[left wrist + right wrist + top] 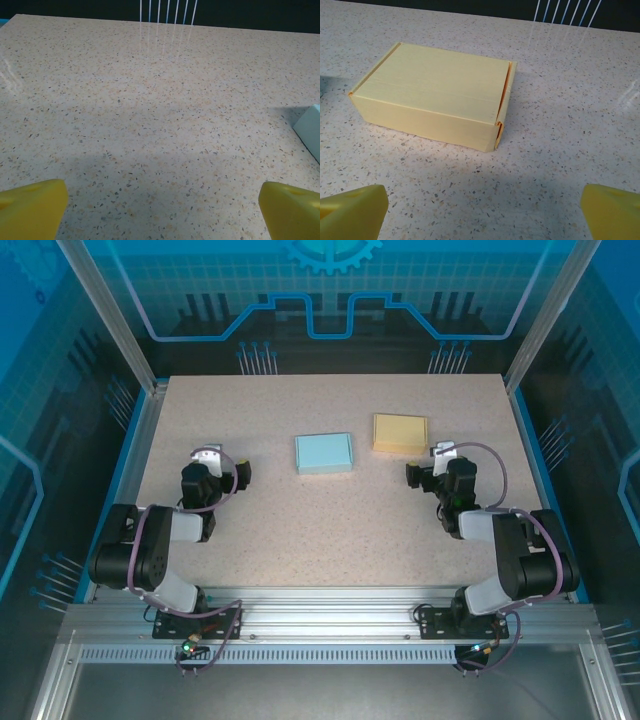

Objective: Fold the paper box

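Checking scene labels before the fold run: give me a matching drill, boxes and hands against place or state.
1 blue box
2 yellow box
3 left hand
4 right hand

a open, facing the yellow box
b left of the other box
c open, mostly bare table ahead
d right of the other box

Pairs: 1-b, 2-d, 3-c, 4-a

Speckled beige bench [330,530]: a pale-blue rectangular paper box [323,453] lies flat near the centre. A yellow rectangular paper box [400,433] sits to its right, slightly farther back, apart from it. Left gripper [216,475] sits well left of the blue box. Right gripper [440,472] is near the yellow box, not touching.
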